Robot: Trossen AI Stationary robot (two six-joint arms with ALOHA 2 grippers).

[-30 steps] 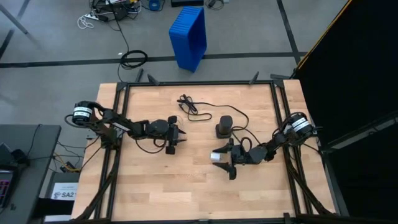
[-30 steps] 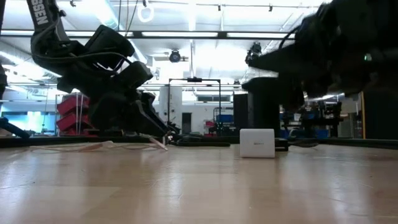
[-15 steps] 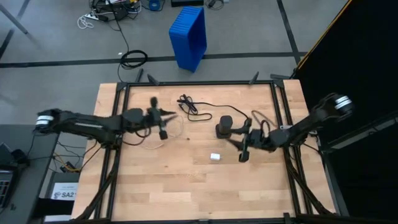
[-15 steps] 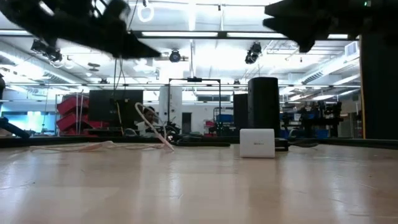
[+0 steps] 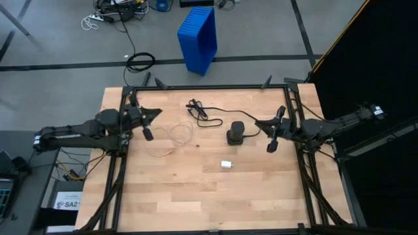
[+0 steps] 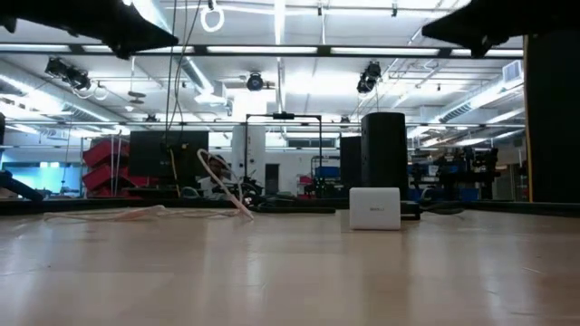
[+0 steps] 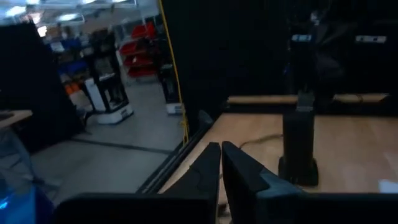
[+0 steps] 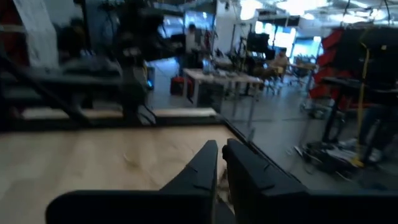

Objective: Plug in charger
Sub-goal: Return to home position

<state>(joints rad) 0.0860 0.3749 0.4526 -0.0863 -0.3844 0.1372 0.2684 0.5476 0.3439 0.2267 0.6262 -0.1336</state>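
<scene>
The small white charger cube (image 5: 226, 164) (image 6: 374, 208) rests flat on the wooden table near its middle. Behind it stands a black cylinder (image 5: 235, 132) (image 6: 384, 158) (image 7: 298, 143) on its base. A white cable (image 5: 171, 137) (image 6: 222, 186) lies looped left of the middle, one end rearing off the table. My left gripper (image 5: 159, 111) (image 7: 221, 163) hangs shut and empty above the table's far left. My right gripper (image 5: 257, 122) (image 8: 221, 160) hangs shut and empty right of the cylinder.
A black cable (image 5: 199, 111) lies coiled near the far edge and runs to the cylinder. A dark metal frame (image 5: 209, 87) rims the table. A blue bin (image 5: 198, 38) stands on the floor beyond the far edge. Bare wood lies across the near half.
Both arms have risen and drawn back, the left gripper from the white cable toward the table's left edge, the right gripper from the charger toward the right edge. Both grippers have shut. The charger stays where it was.
</scene>
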